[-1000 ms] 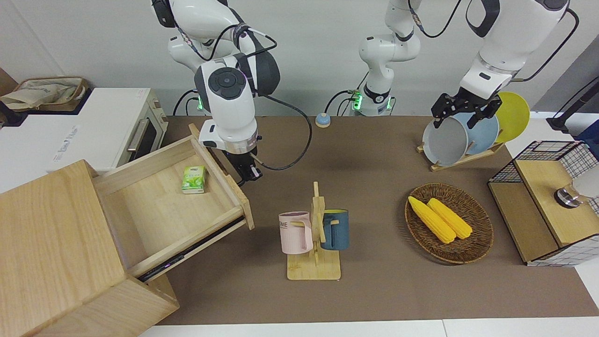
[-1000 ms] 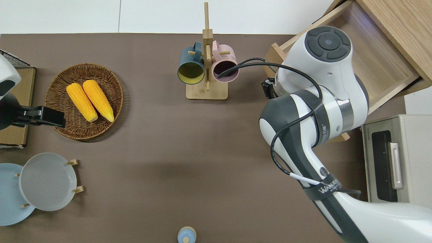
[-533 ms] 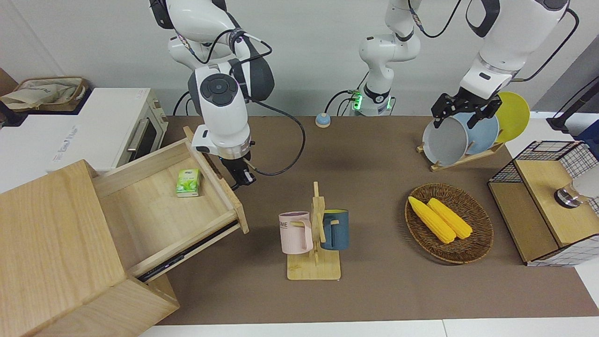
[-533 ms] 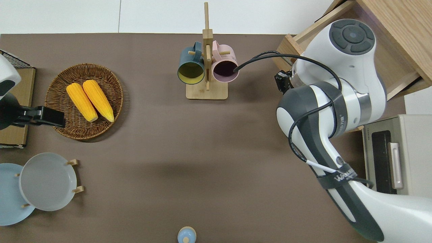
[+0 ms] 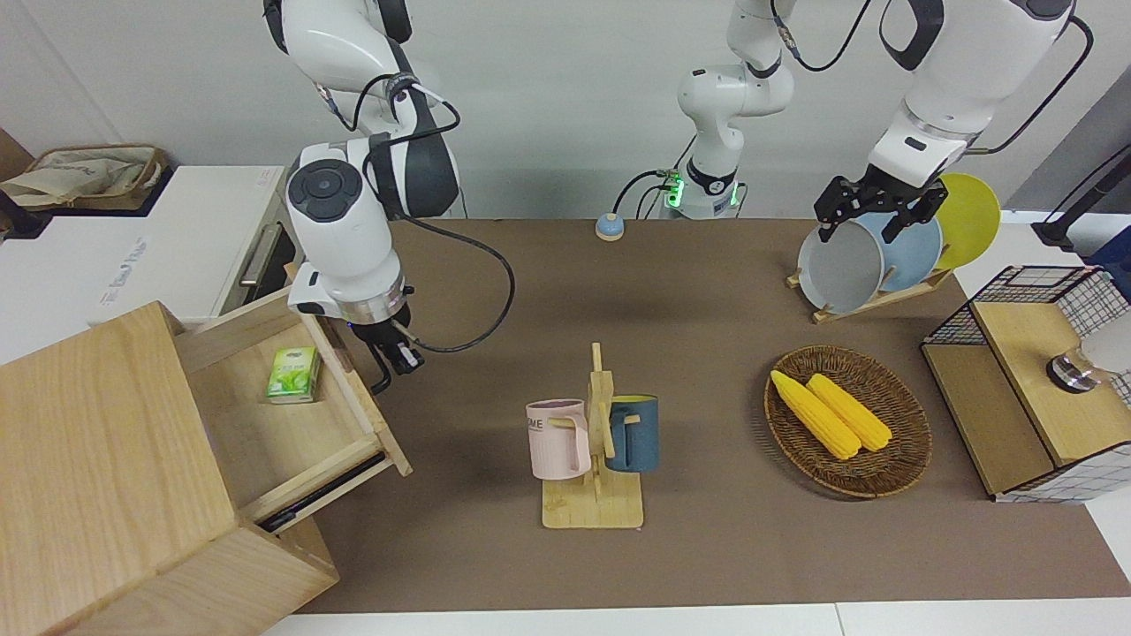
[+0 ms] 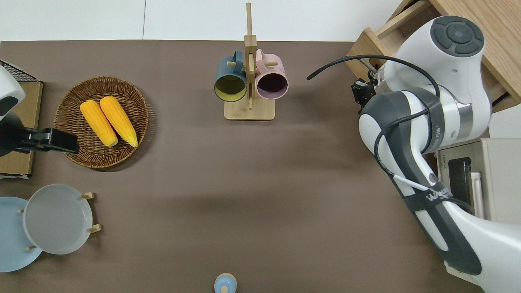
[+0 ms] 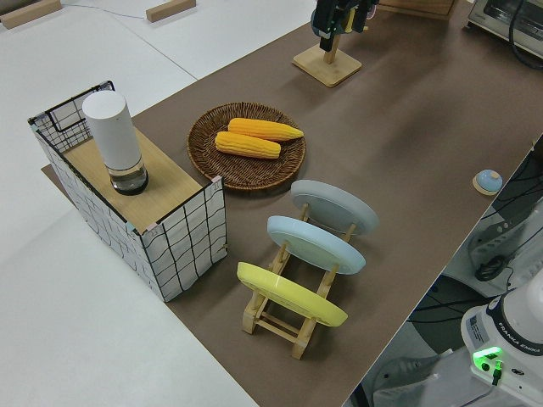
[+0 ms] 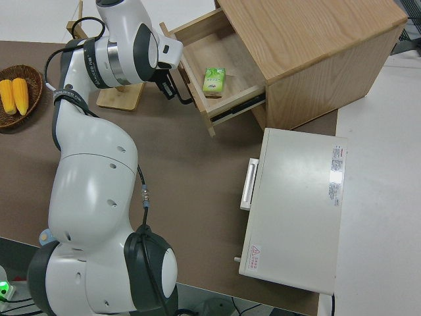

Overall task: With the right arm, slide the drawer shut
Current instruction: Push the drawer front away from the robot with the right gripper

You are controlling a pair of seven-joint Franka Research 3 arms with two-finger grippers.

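Note:
The light-wood drawer (image 5: 292, 433) stands partly out of the big wooden cabinet (image 5: 97, 468) at the right arm's end of the table. A small green packet (image 5: 293, 374) lies in it. The black loop handle (image 5: 382, 382) shows on the drawer's front. My right gripper (image 5: 399, 358) is low against that front, at the handle. The right side view shows the gripper (image 8: 170, 87) beside the handle (image 8: 187, 100) and the open drawer (image 8: 227, 99). In the overhead view the gripper (image 6: 360, 92) is mostly hidden under the arm. My left arm is parked, its gripper (image 5: 870, 216) open.
A white toaster oven (image 5: 177, 238) stands beside the cabinet, nearer to the robots. A mug rack (image 5: 594, 442) with two mugs stands mid-table. A wicker basket (image 5: 910, 442) of corn, a plate rack (image 5: 870, 256) and a wire-and-wood rack (image 5: 1034, 380) are toward the left arm's end.
My right gripper has moved toward the cabinet with the drawer front. The drawer has slid well into the cabinet, taking the green packet with it. The left arm has not moved.

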